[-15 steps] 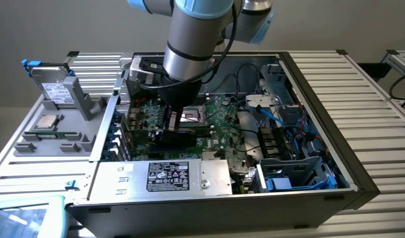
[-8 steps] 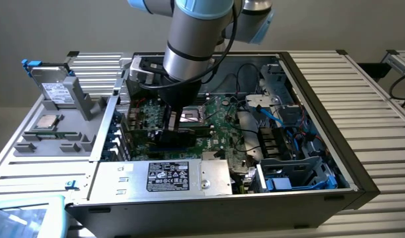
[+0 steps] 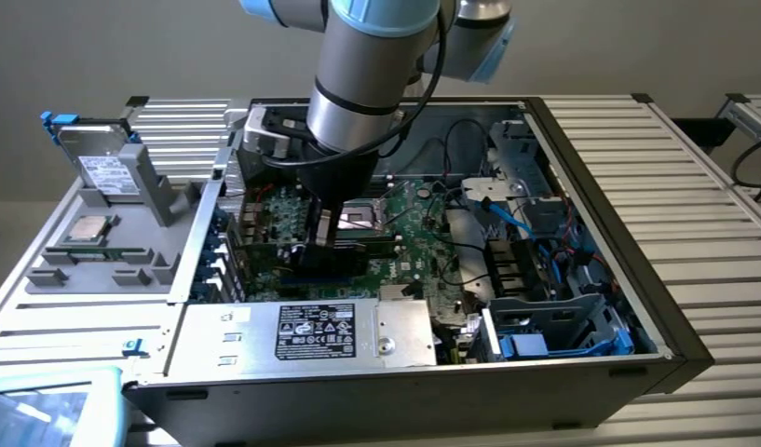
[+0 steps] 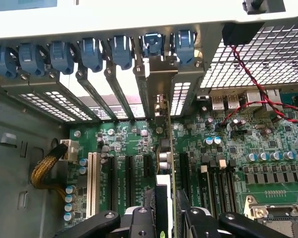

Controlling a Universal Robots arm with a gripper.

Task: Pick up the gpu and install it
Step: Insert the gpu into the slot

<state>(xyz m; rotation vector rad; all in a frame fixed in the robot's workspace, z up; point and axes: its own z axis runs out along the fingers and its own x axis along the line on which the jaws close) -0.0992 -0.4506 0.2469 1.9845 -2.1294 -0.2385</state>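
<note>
**Gpu gripped on edge at its slot, install in hand**

The hand (image 4: 166, 220) grips the gpu (image 4: 169, 148) by both faces. Its fingers (image 4: 151, 220) are mostly closed, with the card pinched between them. The gpu stands upright on edge and runs from the hand toward the rear wall of the case (image 3: 604, 140). There its metal bracket (image 4: 164, 82) lines up with one of the rear openings, beneath the row of blue clips (image 4: 92, 52). Under the card lie the long black slots (image 4: 130, 181) of the board (image 4: 124, 134). The card is at one of them, but I cannot tell whether its edge is in the slot or just above it.

In the exterior view the arm (image 3: 368, 84) comes in from twelve o'clock and drops steeply into the open case. Its wrist is near vertical and the hand points straight down at the board. The hand is at about nine o'clock of the socket (image 3: 355, 221) and at twelve o'clock of the power supply (image 3: 318, 331). The case rests on a slatted surface (image 3: 710, 214).

As I judge it, the pick-up is done and the step in hand is the install itself. Finishing it calls for keeping the card plumb and square to the slot, with the bracket lined up with its opening in the rear wall. The push has to be straight down. A tilted card would likely bind or ride up at one end.
</note>
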